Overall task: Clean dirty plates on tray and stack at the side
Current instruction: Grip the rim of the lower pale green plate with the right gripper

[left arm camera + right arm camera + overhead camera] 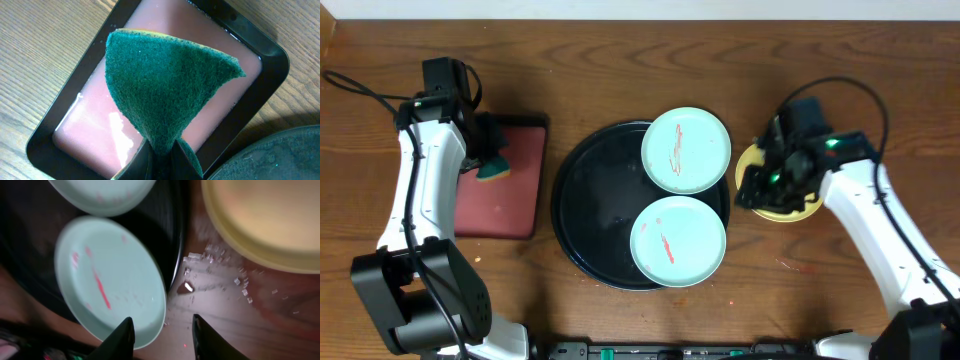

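Two pale mint plates with red smears lie on the round black tray (575, 215), one at the back (686, 150) and one at the front (678, 240). A yellow plate (792, 210) sits on the table just right of the tray, partly under my right gripper (756, 186). In the right wrist view that gripper (162, 325) is open and holds nothing; its left finger hangs over the rim of a mint plate (105, 275), with the yellow plate (265, 215) beyond. My left gripper (162, 157) is shut on a green sponge (165, 85) above the red tray.
The red rectangular tray (510, 195) with a dark rim lies left of the black tray; its pinkish floor (95, 125) looks wet. The black tray's rim (270, 155) shows beside it. Small shiny specks (220, 265) dot the wood between the black tray and the yellow plate.
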Controlling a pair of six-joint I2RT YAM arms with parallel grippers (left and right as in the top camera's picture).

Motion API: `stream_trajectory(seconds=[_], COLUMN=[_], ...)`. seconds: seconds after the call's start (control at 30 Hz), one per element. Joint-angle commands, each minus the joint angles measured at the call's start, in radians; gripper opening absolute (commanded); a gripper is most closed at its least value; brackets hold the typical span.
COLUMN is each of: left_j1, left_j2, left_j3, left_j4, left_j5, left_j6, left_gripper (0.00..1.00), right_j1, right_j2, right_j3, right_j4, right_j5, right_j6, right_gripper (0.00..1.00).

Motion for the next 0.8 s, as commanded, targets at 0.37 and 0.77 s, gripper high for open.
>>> stream_trajectory(seconds=[0.37,0.77], left_j1=[0.0,0.0], left_j2=[0.008,0.008], left_j3=[0.007,0.007], left_j4=[0.001,0.001], left_j5=[-0.009,-0.009], left_j6=[-0.005,-0.005], left_gripper=[0.08,0.08], right_j1=[0.13,0.137], right_j2=[0.091,0.135], right_j3=[-0.206,-0.156], right_j4=[0.245,0.24], right_j5=[0.001,-0.024], right_j6=[0.014,0.044], right_gripper=[0.32,0.01])
